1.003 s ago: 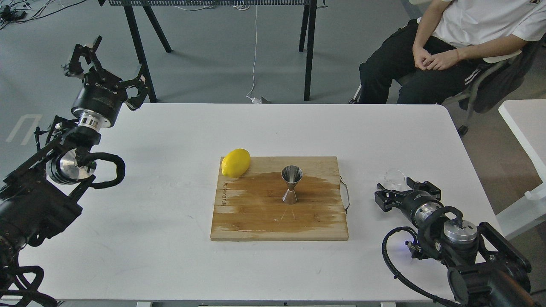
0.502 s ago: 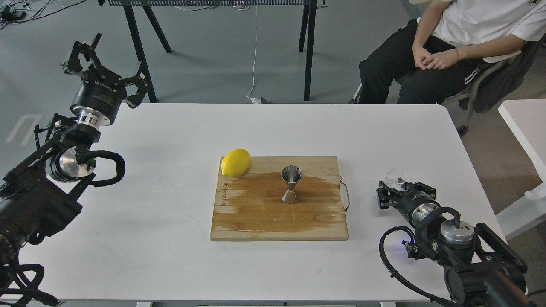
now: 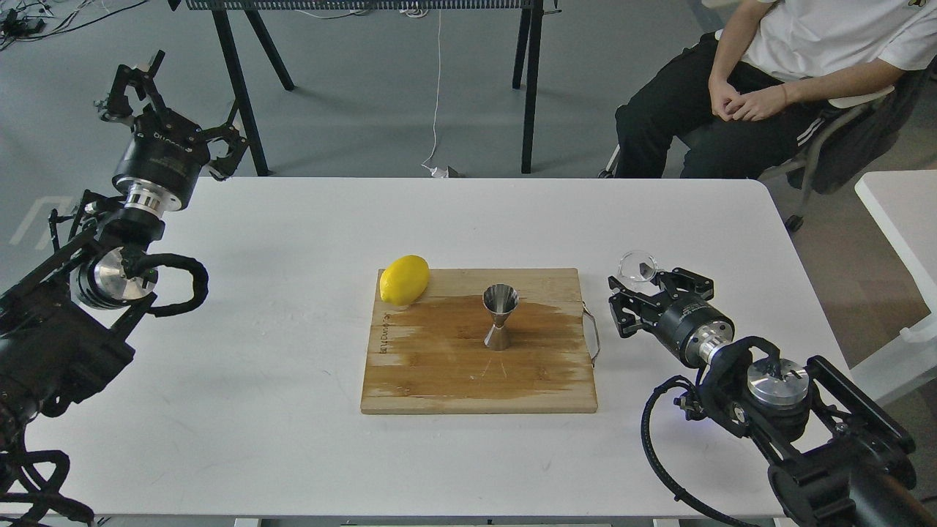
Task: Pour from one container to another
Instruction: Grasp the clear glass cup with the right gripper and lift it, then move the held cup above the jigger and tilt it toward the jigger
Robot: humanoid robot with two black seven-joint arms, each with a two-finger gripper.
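the right gripper is closed on the glass cup, which shows as a clear round shape at the fingertips, lifted off the white table just right of the cutting board. a second ago the cup was lower and further right, near the table's right edge, so the arm has raised it and carried it left toward the board; the grasp looks settled and the carry to the pour is under way. the steel jigger stands upright in the middle of the board on a dark wet patch, apart from the cup, and has not moved. a lemon lies on the board's far left corner. the left gripper, fingers spread and holding nothing, hangs over the far left corner of the table and has drifted slightly away. small burned lettering runs along the board's left edge, and the left wrist carries white lettering; neither is readable.
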